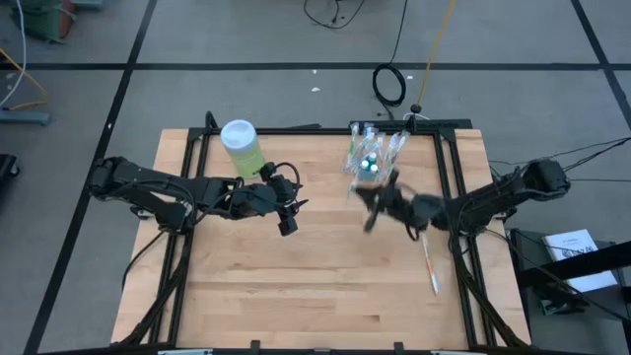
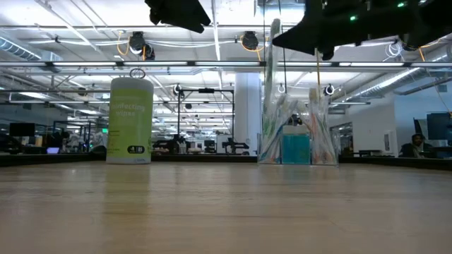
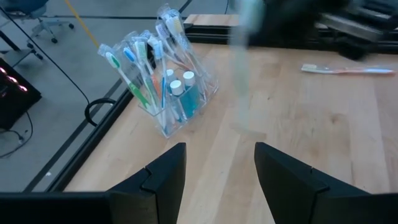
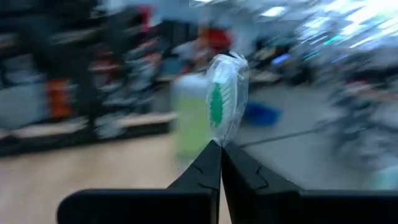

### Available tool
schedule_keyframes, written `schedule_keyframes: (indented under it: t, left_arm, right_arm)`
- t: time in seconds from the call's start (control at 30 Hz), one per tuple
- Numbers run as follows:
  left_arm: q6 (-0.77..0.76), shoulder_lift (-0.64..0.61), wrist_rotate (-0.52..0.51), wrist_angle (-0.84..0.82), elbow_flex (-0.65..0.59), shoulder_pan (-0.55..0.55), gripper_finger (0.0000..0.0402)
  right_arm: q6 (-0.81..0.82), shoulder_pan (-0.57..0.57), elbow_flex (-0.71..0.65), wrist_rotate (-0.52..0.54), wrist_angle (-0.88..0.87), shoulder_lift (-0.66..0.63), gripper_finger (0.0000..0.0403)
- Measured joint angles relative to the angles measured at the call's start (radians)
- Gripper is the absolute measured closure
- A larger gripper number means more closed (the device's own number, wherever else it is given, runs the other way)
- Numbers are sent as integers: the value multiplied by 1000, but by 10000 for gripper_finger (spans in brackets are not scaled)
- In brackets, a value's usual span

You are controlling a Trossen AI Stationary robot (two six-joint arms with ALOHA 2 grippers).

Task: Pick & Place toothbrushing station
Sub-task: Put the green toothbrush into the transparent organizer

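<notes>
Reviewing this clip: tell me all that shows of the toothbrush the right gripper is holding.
The wrapped toothbrush has a white head with green bristles inside a clear plastic wrapper, which looks glossy. It stands upright, head up, pinched between the shut fingers of the right gripper. In the low view it hangs above the table as a pale, slim, blurred strip beside the clear cup of brushes, touching nothing but the fingers. Its handle colour cannot be told.
</notes>
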Motion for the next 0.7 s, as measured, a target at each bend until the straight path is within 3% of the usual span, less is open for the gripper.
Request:
schedule_keyframes:
  t: [0.17,0.3,0.4,0.5,0.7]
  left_arm:
    - [14,0,0,0,0,0,206]
    - [4,0,0,-4,0,0,206]
    - [15,0,1,-6,0,0,206]
    - [23,0,1,-6,0,0,206]
    - [24,0,1,-9,0,0,206]
  right_arm:
    - [-173,-188,0,17,117,0,403]
    - [-134,-336,0,7,97,7,403]
    - [-88,-424,0,-78,90,30,403]
    - [-82,-484,1,-164,101,66,403]
    - [-21,-527,1,-170,96,172,403]
